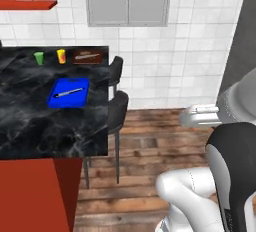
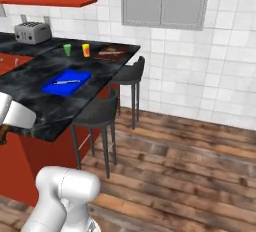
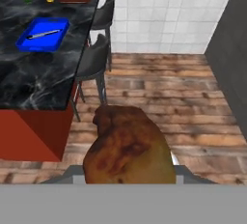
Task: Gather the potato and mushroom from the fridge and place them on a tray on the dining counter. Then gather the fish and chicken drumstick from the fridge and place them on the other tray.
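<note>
Jaws are clamped on a brown chicken drumstick (image 3: 129, 147) at the frame's bottom middle, over wood floor (image 3: 159, 88). Blue tray (image 3: 42, 34) sits upper left on the black marble surface (image 3: 34, 78).

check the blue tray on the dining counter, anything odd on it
Yes. The blue tray on the dining counter holds a thin silvery utensil lying slantwise, not food. It may get in the way when food is set down. The brown roasted piece of food sits in the pincer, away from the counter.
</note>
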### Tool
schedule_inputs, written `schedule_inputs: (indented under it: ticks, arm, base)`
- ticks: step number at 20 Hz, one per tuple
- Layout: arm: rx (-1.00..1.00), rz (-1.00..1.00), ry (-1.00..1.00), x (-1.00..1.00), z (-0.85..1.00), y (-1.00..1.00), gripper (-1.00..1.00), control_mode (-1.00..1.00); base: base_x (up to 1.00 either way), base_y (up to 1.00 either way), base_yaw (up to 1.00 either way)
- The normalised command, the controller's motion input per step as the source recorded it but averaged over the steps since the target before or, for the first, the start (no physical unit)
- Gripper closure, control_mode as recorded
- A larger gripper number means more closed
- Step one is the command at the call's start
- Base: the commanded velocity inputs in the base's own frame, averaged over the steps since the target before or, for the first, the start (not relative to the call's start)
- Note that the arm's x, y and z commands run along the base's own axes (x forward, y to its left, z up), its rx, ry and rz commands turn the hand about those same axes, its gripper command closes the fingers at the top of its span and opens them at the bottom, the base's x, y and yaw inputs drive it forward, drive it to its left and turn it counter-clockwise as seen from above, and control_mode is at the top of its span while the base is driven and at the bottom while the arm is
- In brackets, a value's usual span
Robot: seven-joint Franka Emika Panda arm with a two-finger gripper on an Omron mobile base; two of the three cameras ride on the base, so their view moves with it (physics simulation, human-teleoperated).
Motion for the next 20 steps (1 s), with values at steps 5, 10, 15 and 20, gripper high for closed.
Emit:
schedule_inputs:
  ticks: [5, 10, 15, 20]
  arm:
    - [0.00, 0.00, 0.00, 0.00, 0.00, 0.00, 1.00, 1.00]
    - [0.00, 0.00, 0.00, 0.00, 0.00, 0.00, 1.00, 1.00]
    - [0.00, 0.00, 0.00, 0.00, 0.00, 0.00, 1.00, 1.00]
    - [0.00, 0.00, 0.00, 0.00, 0.00, 0.00, 1.00, 1.00]
  base:
    - [0.54, -0.45, 0.42]
    - [0.53, -0.44, 0.42]
    - [0.43, -0.55, 0.41]
    - [0.39, -0.60, 0.40]
